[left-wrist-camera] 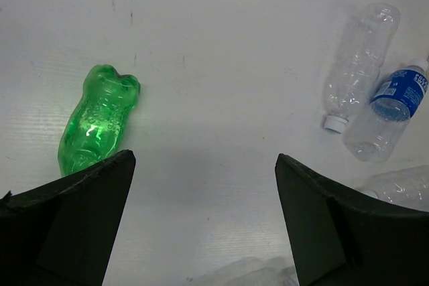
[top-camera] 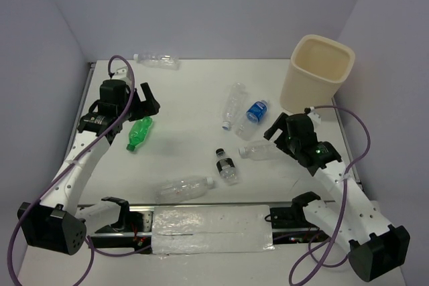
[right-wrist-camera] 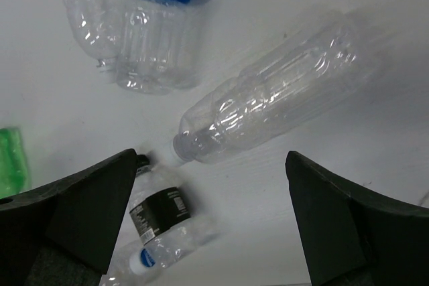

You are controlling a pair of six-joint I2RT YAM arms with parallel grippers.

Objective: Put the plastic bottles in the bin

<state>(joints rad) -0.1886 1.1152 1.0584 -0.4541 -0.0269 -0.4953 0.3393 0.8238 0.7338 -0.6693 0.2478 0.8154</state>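
Note:
The cream bin [top-camera: 315, 90] stands at the far right. My left gripper [top-camera: 139, 108] [left-wrist-camera: 205, 157] is open and empty, hovering just right of the green bottle [top-camera: 139, 133] [left-wrist-camera: 97, 120]. My right gripper [top-camera: 277, 132] [right-wrist-camera: 211, 155] is open and empty above a clear bottle [top-camera: 258, 150] [right-wrist-camera: 275, 95] lying below the bin. A short dark-capped bottle [top-camera: 226, 165] [right-wrist-camera: 157, 222] lies to its left. A clear bottle [top-camera: 233, 104] [left-wrist-camera: 355, 65] and the blue-labelled bottle [top-camera: 255, 113] [left-wrist-camera: 392, 115] lie mid-table. Other clear bottles lie at the front [top-camera: 182, 189] and far back [top-camera: 156, 60].
Grey walls close in the white table on the left, back and right. A strip covered in clear plastic [top-camera: 211, 229] runs along the near edge between the arm bases. Purple cables [top-camera: 358, 138] loop beside each arm.

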